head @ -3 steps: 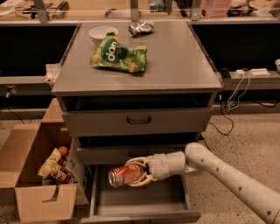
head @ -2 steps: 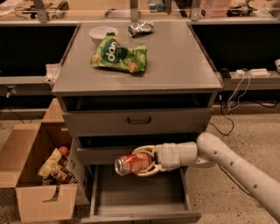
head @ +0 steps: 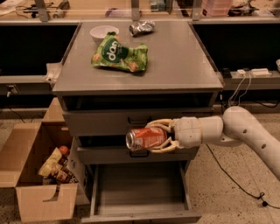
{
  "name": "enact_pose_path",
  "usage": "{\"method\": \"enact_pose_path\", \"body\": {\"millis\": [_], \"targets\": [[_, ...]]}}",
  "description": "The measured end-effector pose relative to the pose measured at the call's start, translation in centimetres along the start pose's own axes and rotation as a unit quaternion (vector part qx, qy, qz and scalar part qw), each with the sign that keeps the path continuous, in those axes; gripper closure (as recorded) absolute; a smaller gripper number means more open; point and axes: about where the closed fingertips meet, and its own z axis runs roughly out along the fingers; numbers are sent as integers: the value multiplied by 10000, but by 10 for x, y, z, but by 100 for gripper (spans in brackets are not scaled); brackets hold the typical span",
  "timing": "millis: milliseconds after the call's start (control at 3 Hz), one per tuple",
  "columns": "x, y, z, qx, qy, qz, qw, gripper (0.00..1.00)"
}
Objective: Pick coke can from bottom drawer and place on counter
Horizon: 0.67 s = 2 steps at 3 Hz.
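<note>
Speckled floor (head: 227, 183) underfoot, a grey drawer cabinet dead centre, and all eyes on the gripper (head: 153, 138) out in front of it. Its pale fingers (head: 159, 124) are clamped around the coke can (head: 144, 138), one curving over the top, one hooked underneath, a firm grasp.

The can lies on its side in that grip, silver end pointing left, red-orange body running back toward the wrist. It hangs in the air, level with the two shallow drawers (head: 109, 122), well above the floor of the bottom drawer (head: 138, 186) and touching nothing but the fingers.

That bottom drawer stands pulled out below, flat grey floor showing. Behind the fingers comes the rounded white wrist, then the arm (head: 245, 131) sweeping off to the right edge.

Up top, the counter (head: 183, 61) carries a green snack bag (head: 119, 54) left of centre, a white bowl (head: 104, 33) just behind it and a shiny foil packet (head: 141, 27) at the back edge; the right half is bare grey.

Left of the cabinet, an open cardboard box (head: 26, 153) holds mixed snack packets. On the right, cables (head: 236, 87) trail down, and a tan bench (head: 87, 13) runs across the back.
</note>
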Motion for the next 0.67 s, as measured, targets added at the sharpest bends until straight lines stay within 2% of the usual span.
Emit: {"method": "enact_pose_path", "body": {"millis": [333,667], "targets": [[-2,-7,0,-15,21,68,10000,100],[-19,-39,-26,218,165,102,9996,100]]}}
